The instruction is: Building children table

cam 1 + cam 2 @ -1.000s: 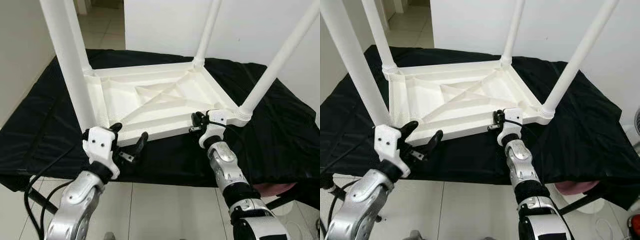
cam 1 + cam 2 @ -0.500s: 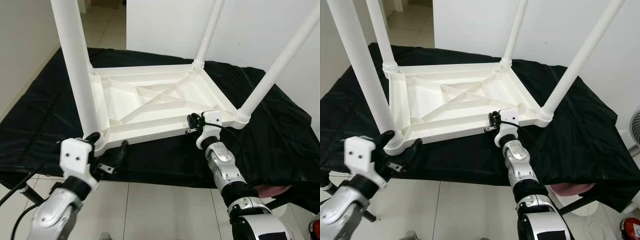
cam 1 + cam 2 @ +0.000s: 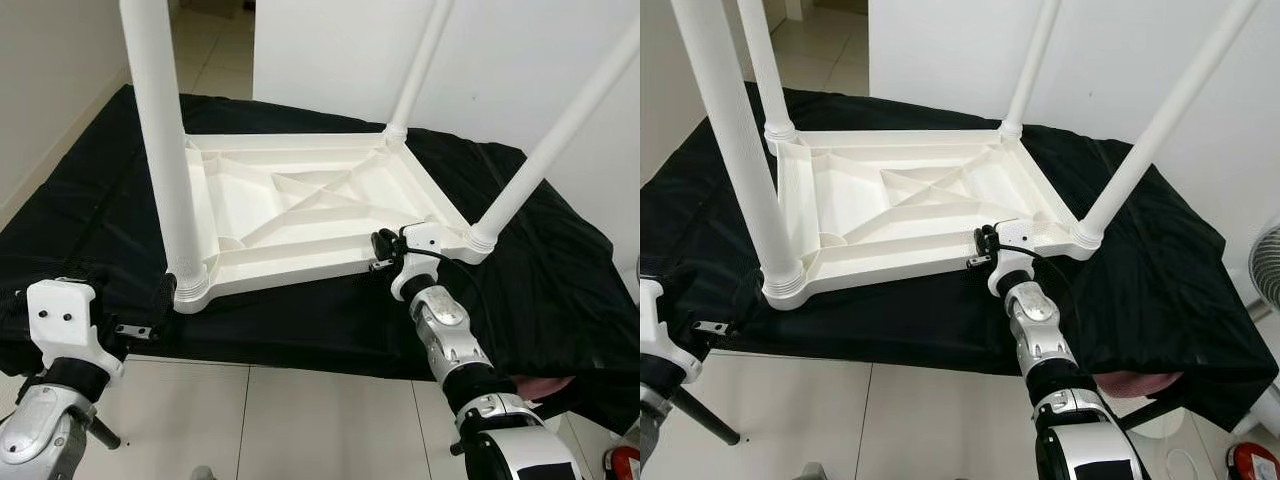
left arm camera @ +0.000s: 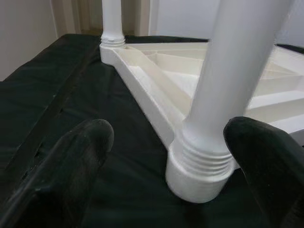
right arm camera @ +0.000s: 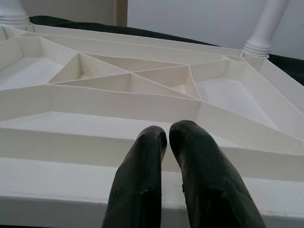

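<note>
On the black cloth [image 3: 560, 270], left to right:

Left gripper [image 4: 166, 156]: low at the near left edge of the cloth, fingers [image 4: 71, 156] spread wide apart and released; the wrist view shows the near left leg's threaded base between the two fingers, touching neither.

Near left leg [image 3: 160, 130]: white, upright, screwed into the corner socket of the table top.

Children table [image 3: 300, 200]: white plastic, lying upside down in the middle of the cloth, ribbed underside up, four legs pointing upward.

Right gripper [image 5: 164, 142]: at the near edge of the table top, just left of the near right corner, fingers pressed together with a hairline gap; nothing can be seen between them, tips over the white rim.

Near right leg [image 3: 560, 130]: white, rising slanted from the corner beside the right gripper.
</note>
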You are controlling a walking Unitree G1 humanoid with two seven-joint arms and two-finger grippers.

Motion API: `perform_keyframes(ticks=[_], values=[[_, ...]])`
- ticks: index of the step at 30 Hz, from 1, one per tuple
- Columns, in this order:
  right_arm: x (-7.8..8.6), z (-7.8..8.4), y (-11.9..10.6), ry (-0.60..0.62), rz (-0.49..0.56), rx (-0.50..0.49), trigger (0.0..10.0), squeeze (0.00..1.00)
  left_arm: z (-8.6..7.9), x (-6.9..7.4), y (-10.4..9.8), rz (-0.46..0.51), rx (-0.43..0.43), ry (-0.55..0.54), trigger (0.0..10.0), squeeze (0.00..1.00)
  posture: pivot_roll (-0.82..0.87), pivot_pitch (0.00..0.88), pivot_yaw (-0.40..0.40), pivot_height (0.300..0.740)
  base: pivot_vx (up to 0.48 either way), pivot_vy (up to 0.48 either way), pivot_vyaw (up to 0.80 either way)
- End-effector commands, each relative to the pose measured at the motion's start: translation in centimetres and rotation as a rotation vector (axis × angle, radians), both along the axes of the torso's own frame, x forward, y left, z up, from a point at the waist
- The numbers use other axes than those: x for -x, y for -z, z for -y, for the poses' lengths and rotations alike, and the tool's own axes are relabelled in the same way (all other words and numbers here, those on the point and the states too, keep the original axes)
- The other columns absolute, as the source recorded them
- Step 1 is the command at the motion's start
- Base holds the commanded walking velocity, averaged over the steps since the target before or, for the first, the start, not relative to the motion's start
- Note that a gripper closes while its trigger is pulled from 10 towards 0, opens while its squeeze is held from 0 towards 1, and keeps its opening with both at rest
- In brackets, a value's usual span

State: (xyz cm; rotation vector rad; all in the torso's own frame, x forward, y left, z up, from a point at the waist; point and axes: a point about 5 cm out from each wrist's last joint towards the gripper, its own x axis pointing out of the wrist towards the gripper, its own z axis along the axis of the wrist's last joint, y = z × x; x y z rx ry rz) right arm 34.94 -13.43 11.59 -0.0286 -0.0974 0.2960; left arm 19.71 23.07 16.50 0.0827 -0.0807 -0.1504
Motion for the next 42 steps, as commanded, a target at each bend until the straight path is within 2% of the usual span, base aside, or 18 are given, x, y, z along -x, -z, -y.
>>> perform_keyframes(ticks=[1, 5, 8, 9, 14, 16, 17, 19, 20, 22, 25, 28, 30, 33, 34, 36, 40, 42], values=[[-0.1, 0.8, 0.0, 0.016, -0.001, 0.013, 10.0, 0.0, -1.2, -0.2, 0.0, 0.001, -0.015, 0.002, 10.0, 0.0, 0.12, 0.0, -0.134, 0.74, 0.0, 0.0, 0.0], [-0.2, 1.2, -0.1, 0.023, 0.004, 0.021, 10.0, 0.0, -3.7, -1.6, -0.5, 0.016, -0.014, -0.036, 10.0, 0.0, 0.11, 0.0, -0.13, 0.74, 0.0, 0.0, 0.0], [-0.2, 1.3, -0.1, 0.026, 0.006, 0.022, 10.0, 0.0, -4.2, -2.2, -0.4, 0.019, -0.013, -0.043, 10.0, 0.0, 0.11, 0.0, -0.129, 0.74, 0.0, 0.0, 0.0], [-0.3, 1.3, -0.2, 0.029, 0.007, 0.022, 10.0, 0.0, -4.6, -3.3, 0.1, 0.012, -0.015, -0.049, 10.0, 0.0, 0.1, 0.0, -0.121, 0.74, 0.0, 0.0, 0.0], [-0.4, 1.1, -0.3, 0.031, 0.013, 0.019, 10.0, 0.0, -5.1, -5.3, 1.2, -0.016, -0.01, -0.049, 10.0, 0.0, 0.09, 0.0, -0.11, 0.74, 0.0, 0.0, 0.0], [-0.3, 1.2, -0.5, 0.041, 0.023, 0.012, 10.0, 0.0, -4.7, -7.2, 2.2, -0.059, -0.01, -0.014, 10.0, 0.0, 0.07, 0.0, -0.097, 0.74, 0.0, 0.0, 0.0], [-0.3, 1.2, -0.5, 0.041, 0.023, 0.012, 10.0, 0.0, -4.7, -7.2, 2.2, -0.059, -0.01, -0.014, 10.0, 0.0, 0.07, 0.0, -0.097, 0.74, 0.0, 0.0, 0.0], [-0.3, 1.5, -0.6, 0.057, 0.031, 0.008, 10.0, 0.0, -3.8, -8.9, 2.3, -0.063, -0.015, 0.043, 10.0, 0.0, 0.05, 0.0, -0.083, 0.74, 0.0, 0.0, 0.0], [-0.3, 1.5, -0.6, 0.057, 0.031, 0.008, 10.0, 0.0, -3.8, -8.9, 2.3, -0.063, -0.015, 0.043, 10.0, 0.0, 0.05, 0.0, -0.083, 0.74, 0.0, 0.0, 0.0], [-0.2, 1.8, -0.6, 0.071, 0.035, 0.005, 10.0, 0.0, -3.3, -10.2, 2.3, -0.065, -0.003, 0.074, 10.0, 0.0, 0.05, 0.0, -0.08, 0.74, 0.0, 0.0, 0.0], [-0.2, 1.9, -0.6, 0.077, 0.036, 0.004, 10.0, 0.0, -2.9, -10.7, 2.3, -0.064, -0.011, 0.095, 10.0, 0.0, 0.04, 0.0, -0.074, 0.74, 0.0, 0.0, 0.0], [-0.3, 2.1, -0.8, 0.088, 0.043, 0.002, 10.0, 0.0, -2.0, -12.2, 2.0, -0.059, -0.022, 0.127, 10.0, 0.0, 0.03, 0.0, -0.067, 0.74, 0.0, 0.0, 0.0], [-0.3, 2.1, -0.8, 0.088, 0.043, 0.002, 10.0, 0.0, -2.0, -12.2, 2.0, -0.059, -0.022, 0.127, 10.0, 0.0, 0.03, 0.0, -0.067, 0.74, 0.0, 0.0, 0.0], [-0.5, 2.2, -1.0, 0.09, 0.051, 0.004, 10.0, 0.0, -1.2, -14.1, 1.0, -0.043, -0.034, 0.151, 10.0, 0.0, 0.02, 0.0, -0.06, 0.74, 0.0, 0.0, 0.0], [-0.5, 2.2, -1.0, 0.09, 0.051, 0.004, 10.0, 0.0, -1.2, -14.1, 1.0, -0.043, -0.034, 0.151, 10.0, 0.0, 0.02, 0.0, -0.06, 0.74, 0.0, 0.0, 0.0], [-0.4, 2.1, -1.1, 0.083, 0.058, 0.013, 10.0, 0.0, 0.1, -15.5, 0.5, -0.028, -0.048, 0.2, 10.0, 0.0, 0.01, 0.0, -0.053, 0.74, 0.0, 0.0, 0.0], [-0.3, 2.2, -1.0, 0.085, 0.063, 0.013, 10.0, 0.0, 1.7, -15.9, 0.7, -0.02, -0.041, 0.258, 10.0, 0.0, -0.02, 0.0, -0.037, 0.74, 0.0, 0.0, 0.0], [-0.3, 2.2, -1.0, 0.085, 0.063, 0.013, 10.0, 0.0, 1.7, -15.9, 0.7, -0.02, -0.041, 0.258, 10.0, 0.0, -0.02, 0.0, -0.037, 0.74, 0.0, 0.0, 0.0]])
